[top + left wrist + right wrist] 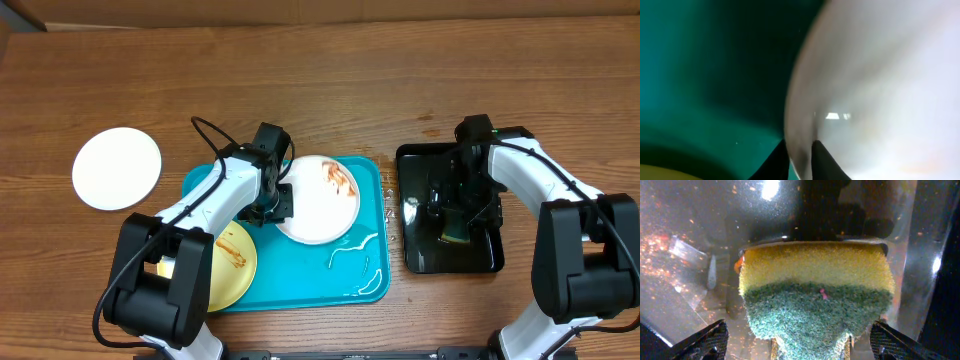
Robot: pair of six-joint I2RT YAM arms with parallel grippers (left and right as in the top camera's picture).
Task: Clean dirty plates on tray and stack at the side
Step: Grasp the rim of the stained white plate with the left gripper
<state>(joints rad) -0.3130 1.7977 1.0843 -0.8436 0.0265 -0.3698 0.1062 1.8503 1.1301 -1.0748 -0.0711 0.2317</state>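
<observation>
One clean plate (117, 168) sits on the table (330, 80), nine o'clock of the blue tray (372, 282). Two are left: smeared white plate (325, 205) at the tray's twelve, yellow plate (232, 270) at seven. Your left claw (800, 150) pinches the smeared white plate's rim. Your right claw (800, 347) gapes over the sponge (815, 295), holding nothing.

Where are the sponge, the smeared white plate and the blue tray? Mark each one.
sponge (815, 315): right wrist view, green scouring face.
smeared white plate (318, 208): overhead view, its white middle.
blue tray (300, 280): overhead view, bare floor below that plate.
</observation>
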